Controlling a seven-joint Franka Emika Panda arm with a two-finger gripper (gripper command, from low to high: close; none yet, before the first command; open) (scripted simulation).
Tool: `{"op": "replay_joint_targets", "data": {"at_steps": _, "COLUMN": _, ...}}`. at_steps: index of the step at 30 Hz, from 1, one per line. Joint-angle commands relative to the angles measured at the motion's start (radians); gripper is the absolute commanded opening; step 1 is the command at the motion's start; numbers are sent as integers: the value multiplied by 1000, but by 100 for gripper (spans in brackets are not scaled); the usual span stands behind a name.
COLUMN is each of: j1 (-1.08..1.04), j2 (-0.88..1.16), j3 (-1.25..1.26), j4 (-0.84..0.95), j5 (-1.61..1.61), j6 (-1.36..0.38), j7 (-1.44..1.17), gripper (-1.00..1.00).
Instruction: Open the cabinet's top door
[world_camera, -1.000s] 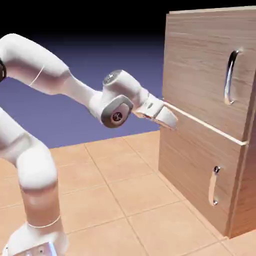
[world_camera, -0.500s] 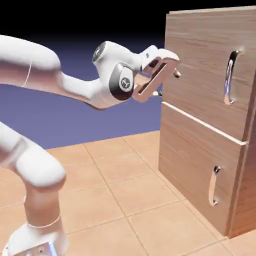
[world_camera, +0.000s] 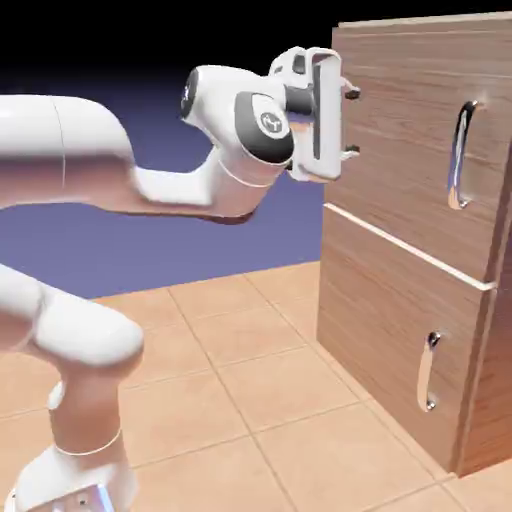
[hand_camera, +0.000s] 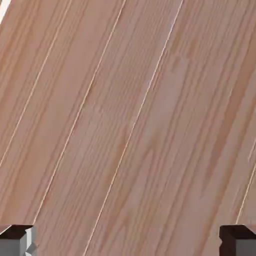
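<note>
Though now raised and levelled toward door (world_camera: 405, 140), with gripper (world_camera: 352, 123) wide and empty, still needs shifting across to handle (world_camera: 460, 155).

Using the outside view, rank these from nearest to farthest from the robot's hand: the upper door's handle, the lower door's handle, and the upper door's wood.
1. Upper door's wood: right in front of the open hand.
2. Upper door's handle: farther toward the exterior view's right.
3. Lower door's handle: low on the cabinet.
</note>
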Motion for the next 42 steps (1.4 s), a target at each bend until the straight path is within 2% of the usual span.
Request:
{"op": "replay_joint_targets", "data": {"at_steps": 1, "j1": 20, "j2": -9, "j3": -22, "j4": 12, "j5": -44, "j6": -1, "j7": -32, "gripper": 0}}
{"op": "replay_joint_targets", "data": {"at_steps": 19, "j1": 373, "j2": -178, "j3": -408, "j4": 230, "j5": -826, "j6": -21, "j7": -609, "gripper": 0}}
{"op": "replay_joint_targets", "data": {"at_steps": 21, "j1": 375, "j2": -179, "j3": -410, "j4": 231, "j5": -830, "j6": -22, "j7": -612, "gripper": 0}}
{"op": "replay_joint_targets", "data": {"at_steps": 26, "j1": 553, "j2": -161, "j3": -496, "j4": 362, "j5": -857, "j6": -52, "j7": -619, "gripper": 0}}
{"op": "replay_joint_targets", "data": {"at_steps": 27, "j1": 553, "j2": -161, "j3": -496, "j4": 362, "j5": -857, "j6": -52, "j7": -619, "gripper": -100}}
{"op": "replay_joint_targets", "data": {"at_steps": 42, "j1": 60, "j2": -273, "j3": -69, "j4": -142, "j5": -754, "j6": -446, "j7": -493, "gripper": -100}}
